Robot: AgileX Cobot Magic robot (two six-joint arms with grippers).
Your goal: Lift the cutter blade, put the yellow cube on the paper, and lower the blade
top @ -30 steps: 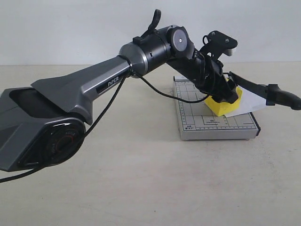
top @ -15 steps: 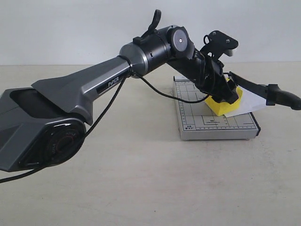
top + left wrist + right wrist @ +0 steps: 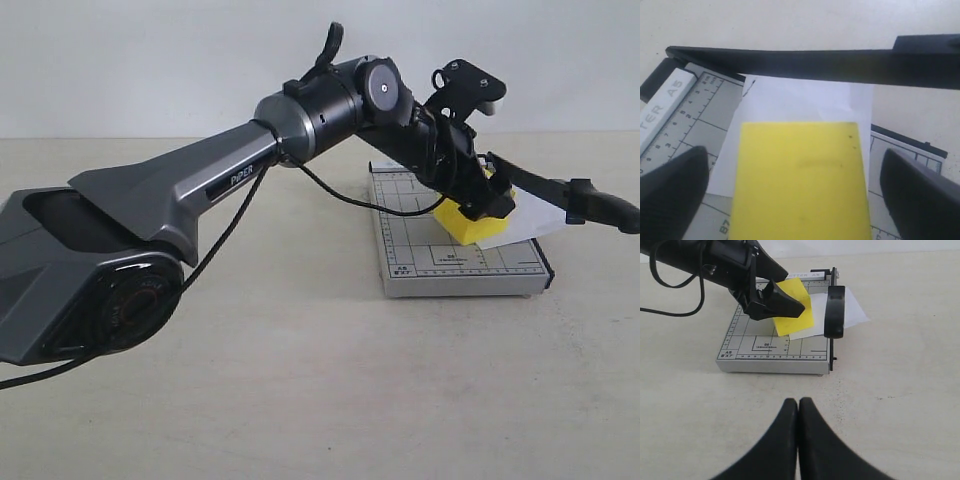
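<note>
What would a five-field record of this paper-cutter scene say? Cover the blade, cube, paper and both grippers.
cutter blade: raised, handle off the grey cutter base
yellow cube: on the paper
paper: lies on the base, sticking out past the blade side
left gripper: open, straddling the cube
right gripper: shut, empty, over the table

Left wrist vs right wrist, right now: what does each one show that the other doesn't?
Left wrist only: clear gaps on both sides between the left gripper and the yellow cube, so its jaws are open.

Right wrist only: the whole grey cutter base, the cutter blade down to its handle, the left arm, and the right gripper with its jaws shut on nothing.

Both: the cube sitting on the paper, with the blade raised.
</note>
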